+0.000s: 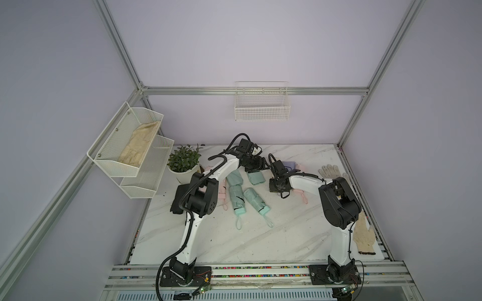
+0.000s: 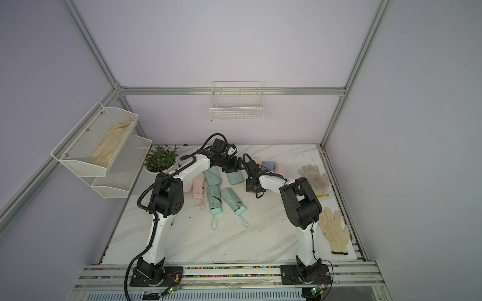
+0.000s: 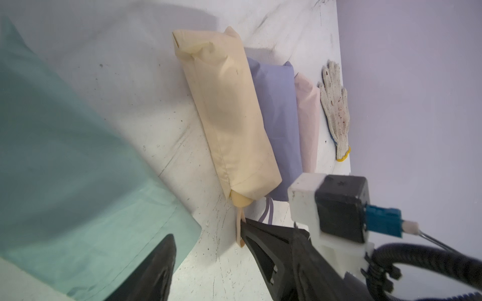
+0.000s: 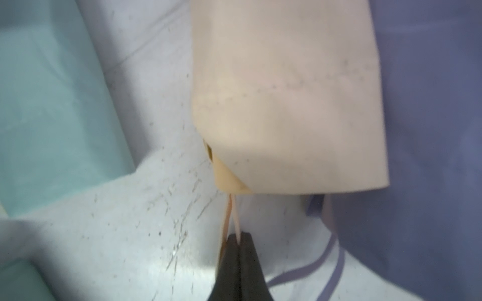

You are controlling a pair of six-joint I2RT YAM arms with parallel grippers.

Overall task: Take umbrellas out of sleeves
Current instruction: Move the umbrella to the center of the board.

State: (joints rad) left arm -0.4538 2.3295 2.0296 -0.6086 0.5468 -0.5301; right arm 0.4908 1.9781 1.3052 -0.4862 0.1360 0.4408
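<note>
One loop strand sits clamped in my right claw (image 4: 238, 235) just off the yellow sleeve's (image 4: 287, 91) mouth, umbrella (image 4: 227, 179) inside, so a pull should slide it out; left claw (image 1: 254, 170) hangs apart near that sleeve.

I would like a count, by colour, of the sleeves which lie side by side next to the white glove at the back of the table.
Yellow sleeve: 1
Lavender sleeve: 1
Pink sleeve: 1
Total: 3
</note>
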